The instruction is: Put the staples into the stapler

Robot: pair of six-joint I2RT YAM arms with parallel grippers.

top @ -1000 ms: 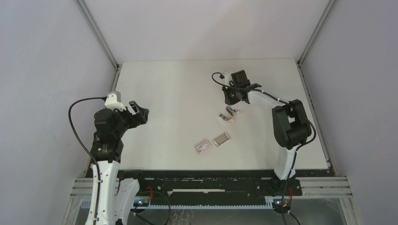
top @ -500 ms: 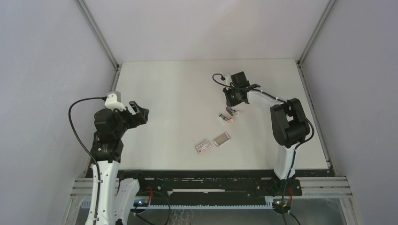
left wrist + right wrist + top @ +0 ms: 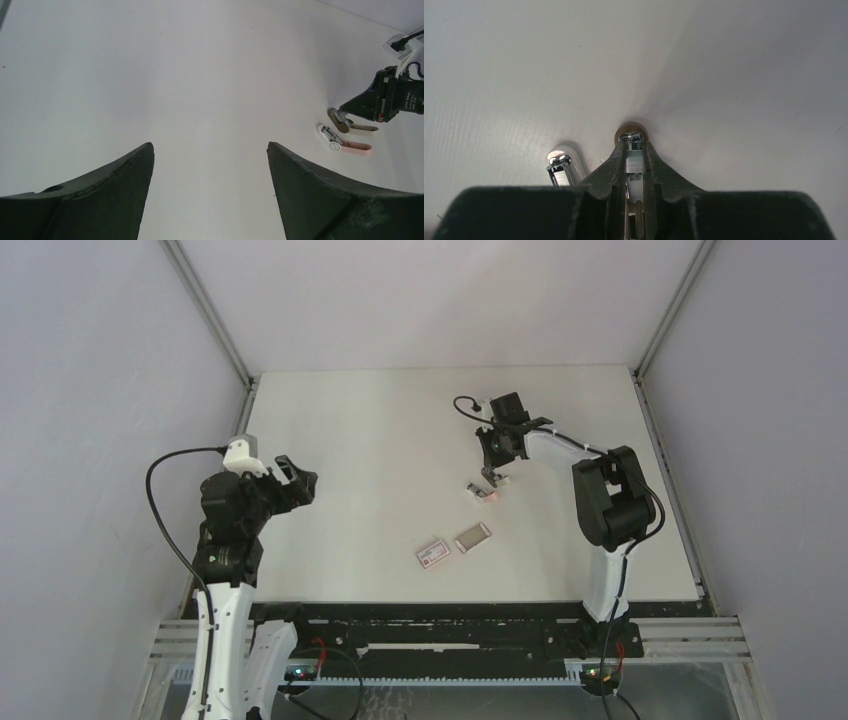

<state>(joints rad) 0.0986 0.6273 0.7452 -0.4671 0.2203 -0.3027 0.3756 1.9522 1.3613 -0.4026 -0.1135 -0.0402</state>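
Observation:
Two small staplers lie side by side mid-table. My right gripper [image 3: 634,145] is shut on a short silvery strip of staples at the tan one [image 3: 631,131], whose metal channel lies open upward beneath my fingers. The pink-and-white stapler [image 3: 331,138] lies just beside it, untouched. In the top view the right gripper [image 3: 491,468] hangs over the tan stapler [image 3: 490,478]. A grey tray of staples [image 3: 472,537] and its white red-labelled box [image 3: 432,554] lie nearer the front. My left gripper [image 3: 210,147] is open and holds nothing.
The left arm [image 3: 240,505] hovers over the table's left edge, far from the objects. Grey walls enclose the white table [image 3: 350,440] on three sides. The right arm's elbow [image 3: 612,495] stands near the right side.
The right arm's elbow has swung slightly left while its gripper stayed at the tan stapler. The left arm has not moved.

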